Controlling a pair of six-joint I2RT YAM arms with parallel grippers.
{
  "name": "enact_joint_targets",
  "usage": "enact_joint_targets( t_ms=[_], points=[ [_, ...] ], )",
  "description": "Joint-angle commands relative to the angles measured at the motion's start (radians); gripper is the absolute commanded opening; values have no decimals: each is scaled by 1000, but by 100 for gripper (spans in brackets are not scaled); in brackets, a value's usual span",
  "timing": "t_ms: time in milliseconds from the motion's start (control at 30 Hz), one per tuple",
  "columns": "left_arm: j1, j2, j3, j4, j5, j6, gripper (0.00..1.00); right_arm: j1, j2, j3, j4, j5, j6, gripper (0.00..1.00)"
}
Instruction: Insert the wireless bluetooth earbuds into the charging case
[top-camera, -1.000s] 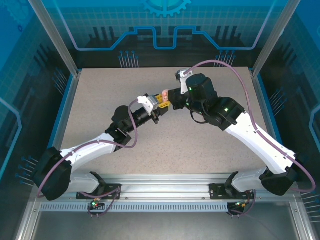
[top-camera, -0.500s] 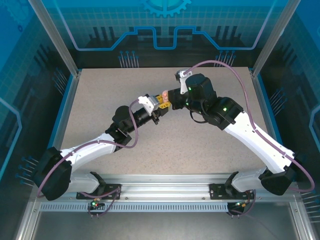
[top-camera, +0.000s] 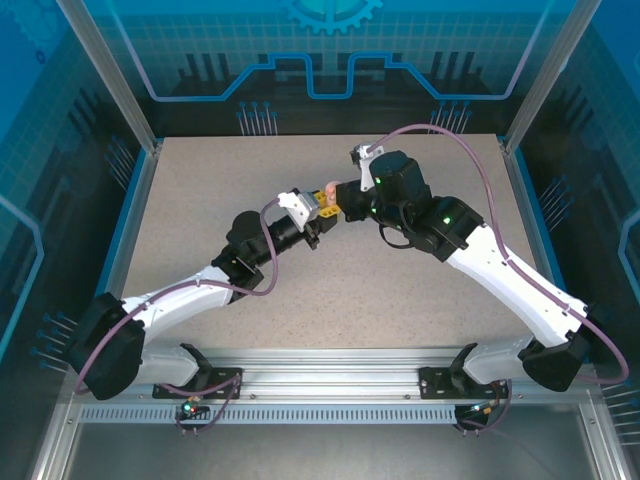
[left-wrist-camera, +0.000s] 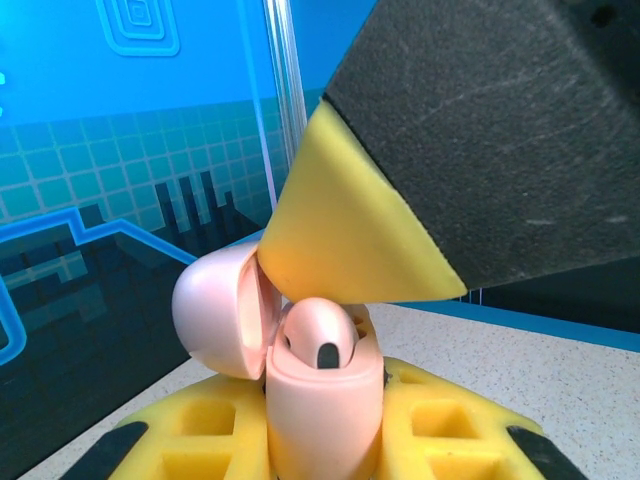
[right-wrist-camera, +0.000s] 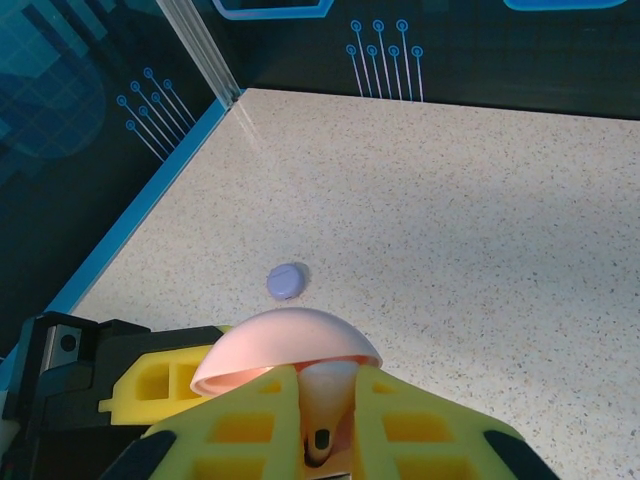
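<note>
Case (left-wrist-camera: 320, 425) is clamped steady by left fingers (left-wrist-camera: 435, 420) so the earbud (left-wrist-camera: 318, 335) can be seated. Right fingers (right-wrist-camera: 425, 420) are kept narrow around it, grip unclear.

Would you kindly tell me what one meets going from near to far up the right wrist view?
Right tool's yellow fingers → pink charging case's open lid → small lilac object → table's far edge.

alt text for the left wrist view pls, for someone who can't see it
An open pale pink charging case is clamped upright between the left gripper's yellow pads, lid swung left, with a pale pink earbud sitting in it. The right gripper's yellow-and-black finger reaches down from the upper right onto the earbud. Speckled table behind.
</note>
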Motion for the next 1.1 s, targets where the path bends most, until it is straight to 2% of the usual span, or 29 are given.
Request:
enact_joint_targets(
  t_ms=[0, 200, 633, 1067],
  points=[
    [-10, 5, 58, 56, -3, -2, 0, 8, -13, -8, -11, -15, 8, 19],
    [-10, 11, 54, 58, -3, -10, 0, 8, -9, 14, -7, -11, 8, 25],
    [-9, 17, 54, 66, -6, -12, 0, 8, 17, 61, 6, -37, 6, 22],
    [-9, 27, 62, 70, -18, -7, 0, 8, -43, 0, 19, -59, 39, 20]
  ],
)
